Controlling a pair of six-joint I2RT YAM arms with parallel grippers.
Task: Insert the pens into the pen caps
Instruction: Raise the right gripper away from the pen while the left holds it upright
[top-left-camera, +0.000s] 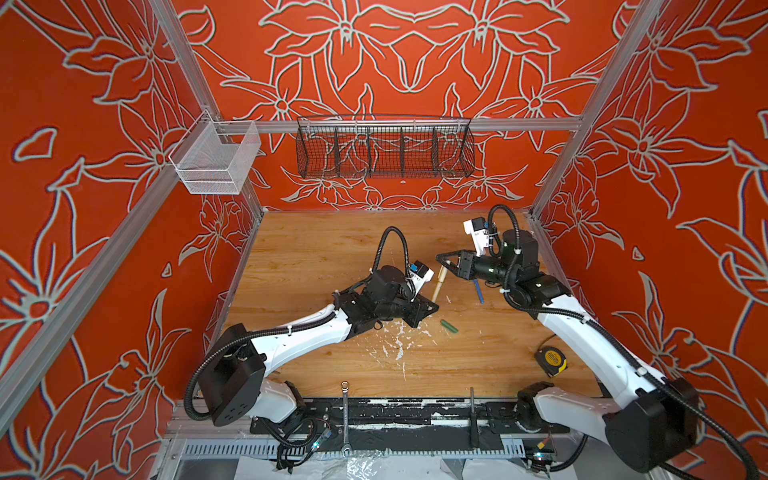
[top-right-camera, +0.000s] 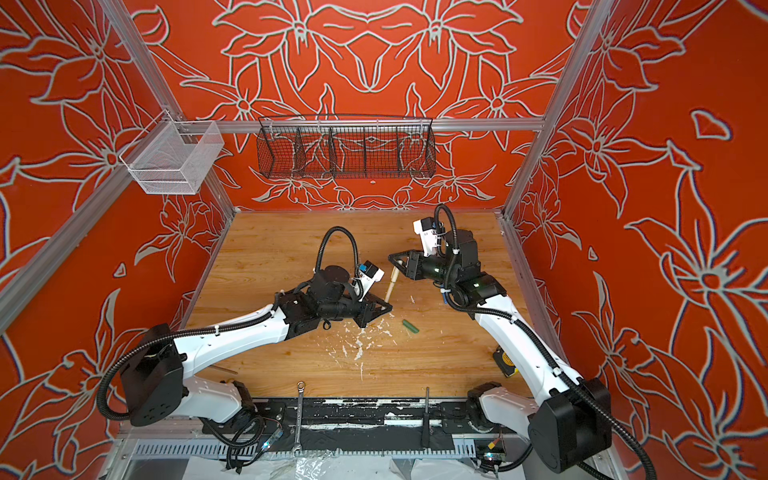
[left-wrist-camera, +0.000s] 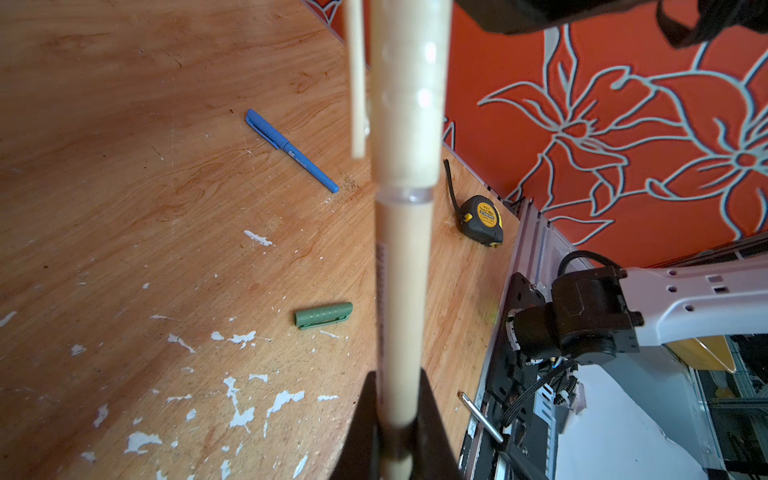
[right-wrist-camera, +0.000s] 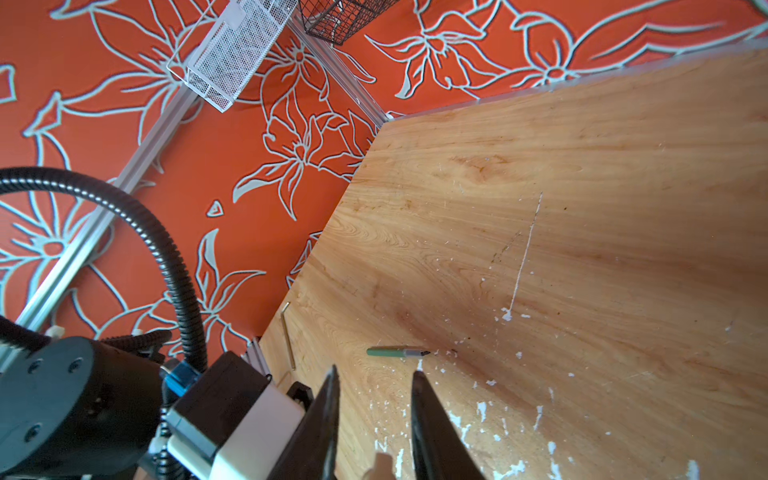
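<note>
Left gripper (left-wrist-camera: 398, 382) clamps tan pen (left-wrist-camera: 401, 291), right gripper (right-wrist-camera: 376, 374) jaws narrowly apart, so an off-centre pinch on tan cap (left-wrist-camera: 409, 104) could lever the pen askew.

Robot lab cell — aluminium frame (top-left-camera: 519, 124), printed walls (top-left-camera: 104, 104).

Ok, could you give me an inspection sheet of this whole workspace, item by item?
Surface: wooden tabletop, white paint flecks.
Job's things: tan pen, capped, in left claw; blue pen capped, green pen bare, green cap, all lying loose.
Clutter: tape measure, wrench, dark rod.
Claws: left claw shut on tan pen; right claw open around the tan cap end.
Cables: black hoses along both arms.
Surroundings: orange flowered walls, white mesh basket, black wire basket.
</note>
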